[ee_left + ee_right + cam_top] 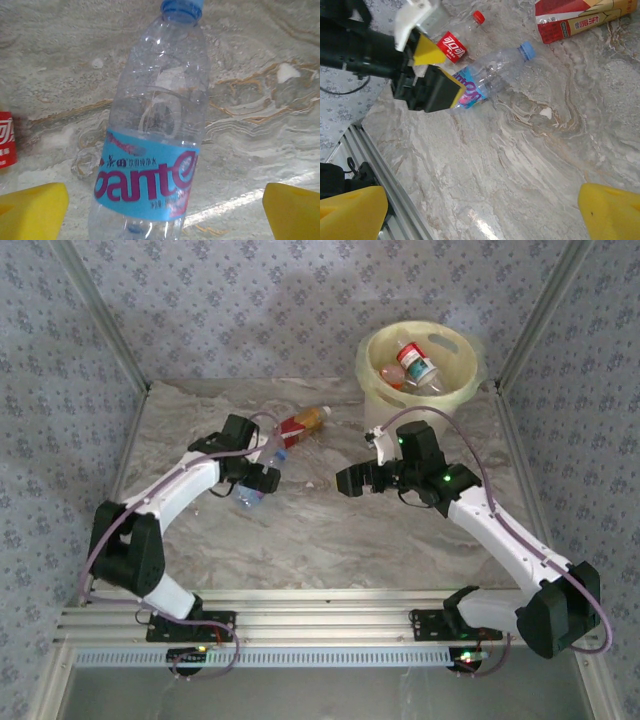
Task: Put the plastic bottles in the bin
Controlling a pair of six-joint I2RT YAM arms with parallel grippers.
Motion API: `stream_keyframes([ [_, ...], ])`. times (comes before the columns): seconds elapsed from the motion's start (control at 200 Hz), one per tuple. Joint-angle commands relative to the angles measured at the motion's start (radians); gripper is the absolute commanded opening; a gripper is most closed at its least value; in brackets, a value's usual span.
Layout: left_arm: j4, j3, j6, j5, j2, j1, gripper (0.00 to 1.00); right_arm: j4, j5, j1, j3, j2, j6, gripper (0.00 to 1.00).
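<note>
— So, what sits under your left gripper (165,205)?

— A clear bottle (155,115) with a blue label (147,182) and a blue cap (182,7). It lies on its side on the table (260,60), left of the middle and nearer the left edge than the right. My pads (30,212) stand apart, one on each side of it at the label end, and neither touches the plastic.

— How will it handle?

— It looks empty, so I judge it very light. The wall is thin and dented. I expect it to give under a squeeze and perhaps skid on the smooth top. I'd close across the label band, where the body is widest and the wrap offers some grip, rather than on the tapering shoulder.

— And your other arm?

— My right gripper (480,212) hangs over the middle of the table, fingers wide apart, holding nothing.

— What does its camera add to yours?

— The neighbours. A small cola bottle (452,45) with a red cap lies just beside one of my left fingers. An amber bottle (570,20) with a red label lies nearer the far edge. My own wrist view has a red sliver at its left margin, probably the cola label. The overhead view adds the bin (462,340) at the far right corner, well apart from this bottle, with a few other bottles (415,362) already inside.
</note>
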Motion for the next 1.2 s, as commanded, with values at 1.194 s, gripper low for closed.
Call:
stream_keyframes([
  [1.194,-0.061,0.057,-0.031,0.032,0.158,-0.028,0.65,0.130,0.053,-0.013,-0.049,0.122,0.133,0.98],
])
